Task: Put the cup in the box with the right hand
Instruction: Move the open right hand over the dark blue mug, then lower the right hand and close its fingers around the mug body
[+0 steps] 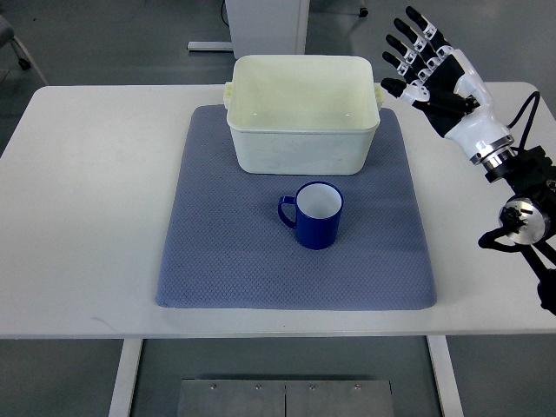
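Cup (317, 215): dark blue mug, white inside, looks empty. Standing upright, handle pointing to the picture's left. It sits on a blue-grey textured mat (217, 261), roughly mid-mat, just in front of the box and not touching it.

Box (304, 122): cream plastic tub, rectangular, rounded corners, small lugs at both short ends. Open top, nothing visible inside, just bare floor and walls. It stands on the far part of the mat, back rim showing well beyond the mat's far edge.

Mat lies flat on a white desk (87, 217).

Right hand (426, 65): black-and-white, fingers spread and extended, holding nothing. It is raised at the far right, beside the box's right end, fingertips pointing away toward the far side. Well apart from the cup. Its arm comes in from the right edge with black joints and cabling showing.

Beyond the desk, grey floor with a white base of some stand (261, 26). Metal plate (287, 398) on the floor below the near desk edge.
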`<move>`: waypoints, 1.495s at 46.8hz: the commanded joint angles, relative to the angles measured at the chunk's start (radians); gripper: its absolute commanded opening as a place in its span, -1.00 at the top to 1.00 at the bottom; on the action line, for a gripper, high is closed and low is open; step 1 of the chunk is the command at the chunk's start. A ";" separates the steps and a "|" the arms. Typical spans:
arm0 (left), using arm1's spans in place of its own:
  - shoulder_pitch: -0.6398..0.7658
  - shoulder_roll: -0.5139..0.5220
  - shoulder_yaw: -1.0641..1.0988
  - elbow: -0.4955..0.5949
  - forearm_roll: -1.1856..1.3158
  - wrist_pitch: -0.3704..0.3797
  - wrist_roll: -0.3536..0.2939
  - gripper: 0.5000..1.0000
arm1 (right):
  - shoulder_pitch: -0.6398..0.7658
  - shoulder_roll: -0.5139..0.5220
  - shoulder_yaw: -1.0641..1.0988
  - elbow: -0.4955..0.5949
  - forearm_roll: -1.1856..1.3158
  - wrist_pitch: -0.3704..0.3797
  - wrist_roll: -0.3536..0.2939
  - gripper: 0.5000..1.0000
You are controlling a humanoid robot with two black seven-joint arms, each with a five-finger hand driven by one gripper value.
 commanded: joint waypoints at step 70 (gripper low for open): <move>0.000 0.000 0.003 0.000 0.002 0.000 -0.001 -1.00 | 0.008 -0.018 -0.342 -0.056 -0.196 -0.014 0.086 -0.99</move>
